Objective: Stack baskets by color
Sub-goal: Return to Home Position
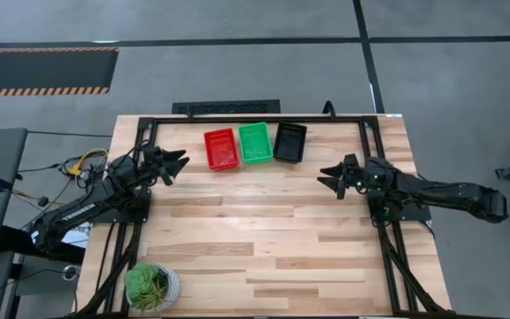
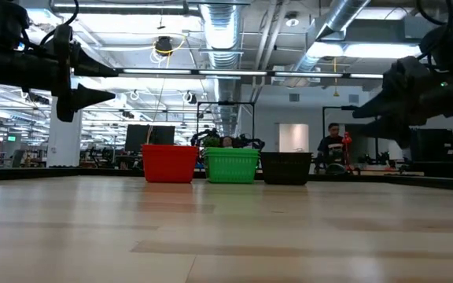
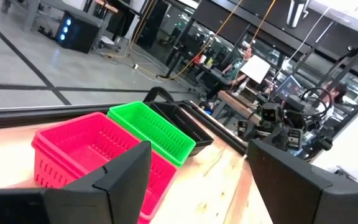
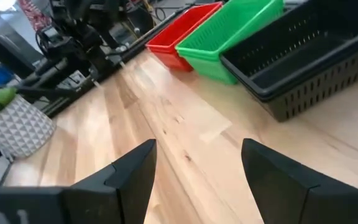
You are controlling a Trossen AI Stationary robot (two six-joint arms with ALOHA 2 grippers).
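Three stacks of baskets stand side by side on their bottoms near the table's far edge: red (image 1: 221,148), green (image 1: 256,142), black (image 1: 289,142). In the low view they stand in a row, red (image 2: 169,163), green (image 2: 231,165), black (image 2: 286,167). My left gripper (image 1: 180,165) hovers open left of the red stack, above the table, with the red stack (image 3: 79,149) ahead of its fingers. My right gripper (image 1: 328,175) hovers open to the right of the black stack (image 4: 309,68), tipped slightly down, nothing between its fingers.
A round potted green plant (image 1: 152,285) in a patterned white pot stands at the table's near left corner. A dark metal frame (image 1: 255,117) runs along the far edge and both sides. Bare wood (image 1: 255,230) spreads between the arms and toward the near edge.
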